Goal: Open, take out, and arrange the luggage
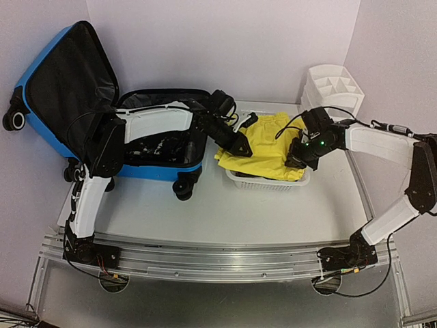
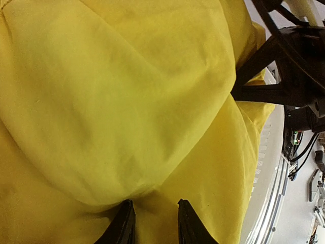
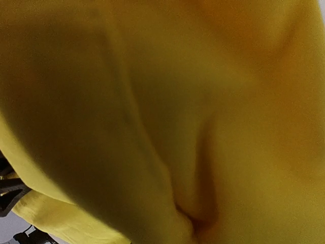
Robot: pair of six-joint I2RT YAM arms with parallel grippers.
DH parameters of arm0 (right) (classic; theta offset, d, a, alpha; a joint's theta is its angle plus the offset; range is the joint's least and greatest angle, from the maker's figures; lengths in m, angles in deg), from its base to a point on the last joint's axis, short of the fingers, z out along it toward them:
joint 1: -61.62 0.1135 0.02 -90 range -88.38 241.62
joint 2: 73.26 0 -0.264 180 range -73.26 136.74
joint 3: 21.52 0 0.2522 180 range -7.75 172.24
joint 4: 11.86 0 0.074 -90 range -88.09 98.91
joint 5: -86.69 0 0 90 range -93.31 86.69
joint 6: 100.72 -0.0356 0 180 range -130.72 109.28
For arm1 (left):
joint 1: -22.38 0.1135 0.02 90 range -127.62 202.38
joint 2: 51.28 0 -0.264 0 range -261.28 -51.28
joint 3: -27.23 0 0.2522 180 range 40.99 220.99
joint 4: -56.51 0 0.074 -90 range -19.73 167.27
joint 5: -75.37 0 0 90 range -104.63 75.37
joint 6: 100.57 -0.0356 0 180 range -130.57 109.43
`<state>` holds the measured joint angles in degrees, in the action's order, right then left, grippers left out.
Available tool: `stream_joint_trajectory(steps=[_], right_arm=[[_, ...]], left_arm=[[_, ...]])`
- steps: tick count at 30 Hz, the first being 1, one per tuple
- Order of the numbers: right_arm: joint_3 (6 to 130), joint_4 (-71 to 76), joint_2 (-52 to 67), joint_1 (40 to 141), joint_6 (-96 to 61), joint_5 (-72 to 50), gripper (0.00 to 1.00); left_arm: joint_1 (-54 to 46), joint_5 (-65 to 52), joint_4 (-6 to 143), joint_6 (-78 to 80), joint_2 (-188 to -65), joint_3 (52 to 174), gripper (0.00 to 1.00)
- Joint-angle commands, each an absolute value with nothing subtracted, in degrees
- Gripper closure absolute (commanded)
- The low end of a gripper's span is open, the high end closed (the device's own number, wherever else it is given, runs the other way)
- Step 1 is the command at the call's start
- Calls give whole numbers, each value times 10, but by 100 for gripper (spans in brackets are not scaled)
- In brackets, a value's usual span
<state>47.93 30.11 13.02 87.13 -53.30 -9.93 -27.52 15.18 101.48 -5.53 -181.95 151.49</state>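
Note:
The luggage is a bright blue hard-shell suitcase lying open at the left, its black-lined lid standing up. A yellow garment is draped over a white slatted basket beside it. My left gripper is at the garment's left edge. In the left wrist view its black fingertips stand apart, pressed onto the yellow garment, with a fold between them. My right gripper is at the garment's right edge. Yellow cloth fills the right wrist view, hides the fingers and gathers to a pinch low in the frame.
A white compartment organizer stands at the back right, close behind the right arm. Dark patterned items lie in the suitcase's lower half under the left arm. Purple walls close in the back and sides. The metal rail runs along the near edge.

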Motion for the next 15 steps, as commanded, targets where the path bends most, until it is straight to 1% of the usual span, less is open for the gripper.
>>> stream_joint_trajectory(steps=[1, 5, 9, 10, 12, 15], right_arm=[[431, 319, 131, 835, -550, -84, 100], [428, 319, 145, 830, -534, -85, 100], [452, 321, 179, 830, -521, -81, 100], [458, 325, 186, 830, -518, -73, 100], [482, 360, 204, 830, -511, -43, 100], [518, 411, 221, 833, -494, -7, 100]], left_arm=[[-284, 104, 1061, -78, -1850, 1447, 71], [-289, 61, 1068, -97, -1859, 1414, 71], [-291, 30, 1068, -123, -1861, 1402, 71], [-294, 17, 1070, -138, -1863, 1402, 70], [-300, -6, 1073, -177, -1867, 1398, 67], [-306, -30, 1072, -217, -1872, 1383, 67]])
